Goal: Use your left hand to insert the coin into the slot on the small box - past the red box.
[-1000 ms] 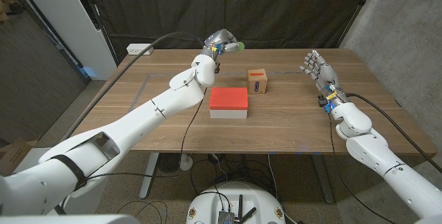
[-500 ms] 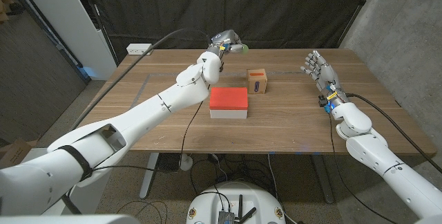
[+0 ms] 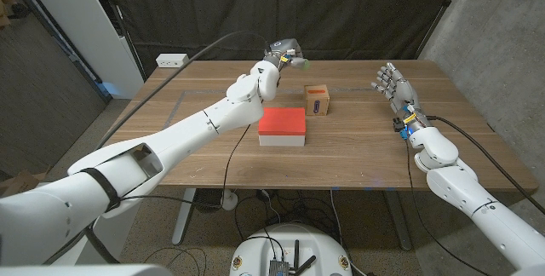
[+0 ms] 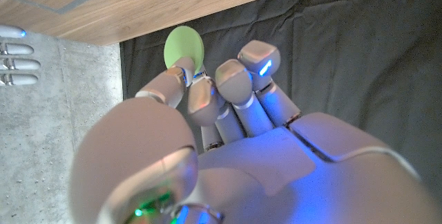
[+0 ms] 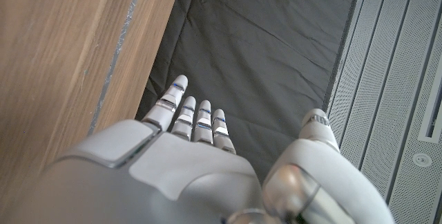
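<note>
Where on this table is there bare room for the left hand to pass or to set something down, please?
Bare wood runs along the table's left side, beside the left arm, across the near edge in front of the red box, and between the small box and the right hand. It is crowded mid-table, where the two boxes sit close, with the left hand pinching the green coin above the far edge.

Green coin (image 4: 184, 46) pinched aloft, slotted small box (image 3: 318, 100) on table
</note>
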Available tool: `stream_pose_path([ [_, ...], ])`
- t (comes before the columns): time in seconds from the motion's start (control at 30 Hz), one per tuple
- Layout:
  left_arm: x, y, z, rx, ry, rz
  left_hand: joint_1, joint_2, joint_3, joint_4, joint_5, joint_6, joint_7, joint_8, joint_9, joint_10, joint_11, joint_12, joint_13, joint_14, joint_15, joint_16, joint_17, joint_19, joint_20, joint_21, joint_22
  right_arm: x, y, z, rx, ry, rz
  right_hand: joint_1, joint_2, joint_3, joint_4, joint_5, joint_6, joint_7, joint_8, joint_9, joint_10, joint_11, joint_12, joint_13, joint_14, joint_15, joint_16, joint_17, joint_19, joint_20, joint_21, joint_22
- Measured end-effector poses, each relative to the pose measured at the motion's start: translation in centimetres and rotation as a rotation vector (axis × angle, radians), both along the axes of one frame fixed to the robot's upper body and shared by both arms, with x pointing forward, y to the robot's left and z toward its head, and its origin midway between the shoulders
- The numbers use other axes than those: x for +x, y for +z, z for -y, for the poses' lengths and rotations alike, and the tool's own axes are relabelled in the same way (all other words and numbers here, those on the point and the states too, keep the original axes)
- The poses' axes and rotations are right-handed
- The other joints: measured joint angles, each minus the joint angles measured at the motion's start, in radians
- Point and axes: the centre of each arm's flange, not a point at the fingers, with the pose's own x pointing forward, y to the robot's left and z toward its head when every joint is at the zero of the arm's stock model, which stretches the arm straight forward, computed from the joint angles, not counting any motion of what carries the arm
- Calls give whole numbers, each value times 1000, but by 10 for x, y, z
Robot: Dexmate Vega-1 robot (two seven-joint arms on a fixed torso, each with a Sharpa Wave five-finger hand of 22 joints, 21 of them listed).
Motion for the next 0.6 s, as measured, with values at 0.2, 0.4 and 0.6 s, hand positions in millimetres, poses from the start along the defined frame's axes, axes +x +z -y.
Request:
stream_pose_path([
  [0.2,2,0,8,42,14,-3,0,0,0,0,0,0,0,-4,1,0,0,0,-5,0,0,0,-3,0,0,0,-3,0,-1,1,3,1,-2,0,0,0,0,0,0,0,0,0,0,0,0,0,4,-4,0,0,0,0,0,0],
  [0.4,3,-2,16,82,28,2,0,0,0,0,0,0,0,-4,1,0,0,0,1,0,0,0,-3,0,0,0,-6,-1,-3,2,6,-1,-4,0,0,0,0,0,0,0,0,0,0,0,0,0,4,-4,0,0,0,0,0,0],
  [0.6,4,-3,23,115,44,4,0,0,0,0,0,0,0,-8,4,0,0,0,-4,0,0,-5,-3,0,0,0,-4,-3,-3,3,6,-2,-2,0,0,0,0,0,0,0,0,0,6,-5,0,0,4,-4,0,0,0,0,0,0],
])
